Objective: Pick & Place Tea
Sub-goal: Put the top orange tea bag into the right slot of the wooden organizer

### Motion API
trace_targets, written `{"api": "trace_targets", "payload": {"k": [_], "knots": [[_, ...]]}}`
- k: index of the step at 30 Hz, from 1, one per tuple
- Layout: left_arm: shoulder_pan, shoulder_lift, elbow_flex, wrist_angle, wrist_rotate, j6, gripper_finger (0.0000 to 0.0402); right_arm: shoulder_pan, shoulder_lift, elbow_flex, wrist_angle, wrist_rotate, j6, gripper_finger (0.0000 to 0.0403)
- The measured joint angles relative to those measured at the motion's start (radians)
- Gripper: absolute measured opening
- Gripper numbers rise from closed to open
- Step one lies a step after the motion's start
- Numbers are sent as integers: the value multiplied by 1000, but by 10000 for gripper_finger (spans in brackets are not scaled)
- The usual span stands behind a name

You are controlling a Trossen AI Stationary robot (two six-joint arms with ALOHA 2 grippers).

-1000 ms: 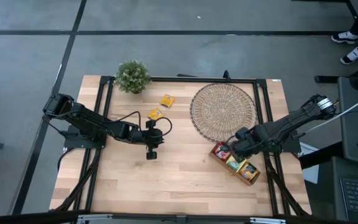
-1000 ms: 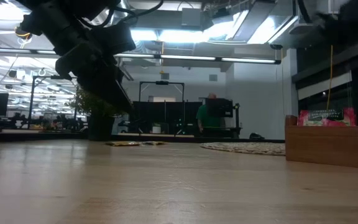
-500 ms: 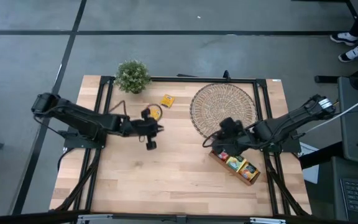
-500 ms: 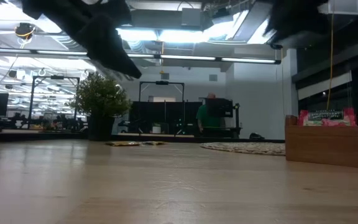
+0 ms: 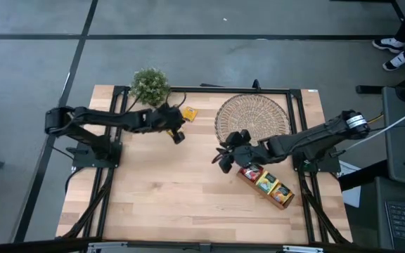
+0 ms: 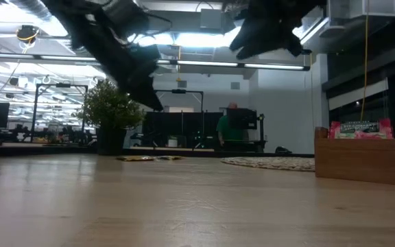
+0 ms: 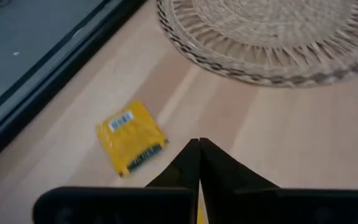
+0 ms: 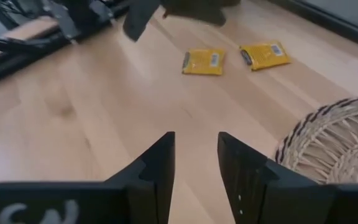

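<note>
Two yellow tea sachets (image 8: pixel 204 61) (image 8: pixel 265 54) lie flat on the wooden table, to the left of the round woven mat (image 5: pixel 253 126). One of the sachets (image 7: pixel 131 137) shows just ahead of my left gripper (image 7: pixel 199 149), which hangs shut above them (image 5: pixel 178 135) with nothing in it. My right gripper (image 5: pixel 221 159) hovers open near the mat's near-left rim, pointing toward the table's left, with nothing between its fingers (image 8: pixel 196 155). More tea sachets stand in the wooden tray (image 5: pixel 266 184).
A small potted plant (image 5: pixel 150 86) stands at the far left, behind my left arm. The wooden tray lies slantwise near the right edge, just to the near side of my right gripper. Bare tabletop stretches across the near half (image 5: pixel 188 204). A person stands far off in the room (image 6: pixel 232 127).
My left gripper has swung toward the table's far edge, from the middle of the table to above the yellow sachets. My right gripper has left the tray, moved toward the table's left, and tipped up from pointing down to slanting forward. The sachets have stayed put.
</note>
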Motion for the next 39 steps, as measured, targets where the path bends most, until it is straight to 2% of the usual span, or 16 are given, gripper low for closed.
{"api": "trace_targets", "payload": {"k": [8,15,22,27,33,39], "knots": [[90,228,248,-186,60,145,3,-43,69,-1,21,-142,35,122],[170,387,411,-321,137,211,2,-26,68,-1,34,-234,61,122],[242,493,459,-346,174,182,2,7,66,0,44,-238,57,122],[250,577,458,-352,210,159,3,11,66,0,42,-238,56,122],[225,615,465,-378,212,135,3,11,66,0,42,-237,53,122],[149,608,464,-440,202,122,2,11,66,0,41,-237,50,122]]}}
